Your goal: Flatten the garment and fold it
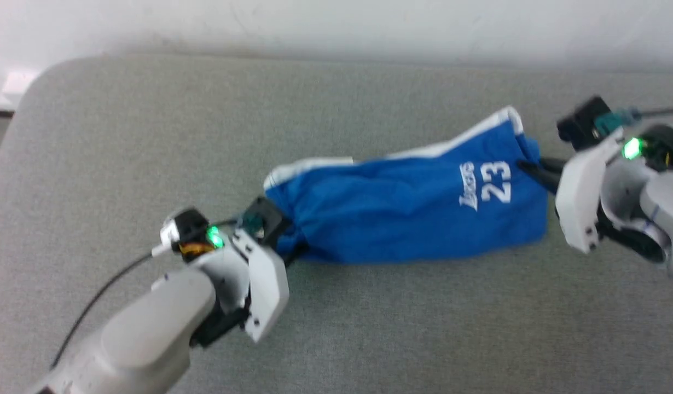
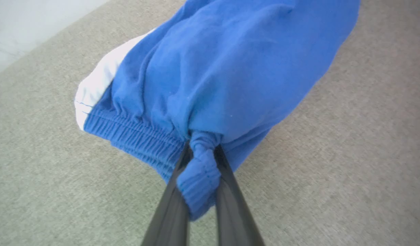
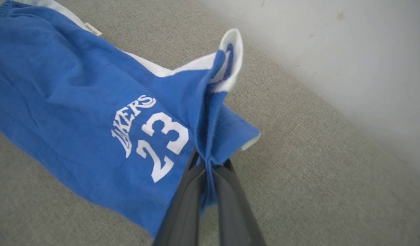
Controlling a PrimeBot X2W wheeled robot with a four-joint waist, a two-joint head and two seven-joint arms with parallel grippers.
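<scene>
The royal-blue shorts [image 1: 402, 210] are stretched left to right over the grey cushion, white stripe along the far edge and the white "23" print toward the right. My left gripper [image 1: 293, 249] is shut on the gathered waistband; in the left wrist view a bunched piece of waistband [image 2: 199, 174] sits pinched between my fingers [image 2: 172, 205]. My right gripper [image 1: 533, 167] is shut on the hem end. In the right wrist view the shorts [image 3: 77, 112] run away up-left, the hem fold [image 3: 210, 147] caught between the fingers and a white-trimmed corner standing up.
The grey fabric cushion [image 1: 150, 126] spreads under everything, with a rounded corner at the far left. A pale wall [image 1: 336, 22] runs along the back. A black cable [image 1: 104, 293] trails from my left wrist.
</scene>
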